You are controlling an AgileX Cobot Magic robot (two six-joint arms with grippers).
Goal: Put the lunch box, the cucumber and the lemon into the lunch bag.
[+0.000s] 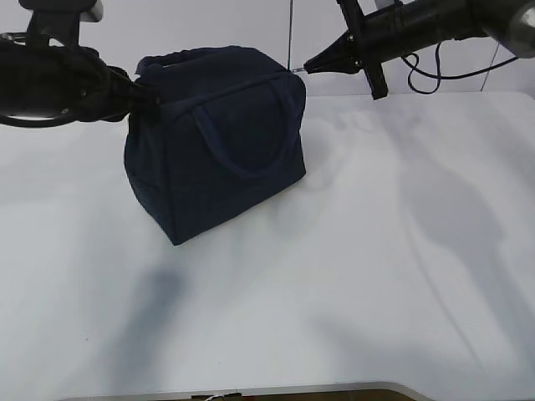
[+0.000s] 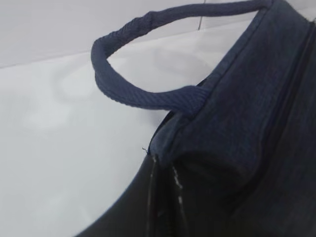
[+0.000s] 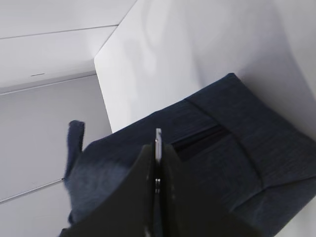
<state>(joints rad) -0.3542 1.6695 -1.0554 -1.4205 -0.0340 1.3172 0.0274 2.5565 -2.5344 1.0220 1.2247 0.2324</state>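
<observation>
Navy fabric: the lunch bag (image 1: 216, 142) stands upright on the white table (image 1: 376, 276), toward the far left, one handle up, the other flat against its front. No lunch box, cucumber or lemon shows anywhere on the table in any view; I judge they are already inside, though I cannot see into the bag.

My left pincer (image 1: 152, 98) is pressed together at the bag's upper left corner; the left wrist view suggests it pinches the fabric edge there, just under one handle (image 2: 143, 96), but the contact itself is hidden.

My right pincer (image 1: 309, 65) is pressed together on a thin silver piece (image 3: 158, 140) at the bag's top right end, probably the zipper pull.

The zipper line (image 3: 200, 138) reads as closed in the right wrist view. Judgement: loading done, closing at or near its end; only release remains.
</observation>
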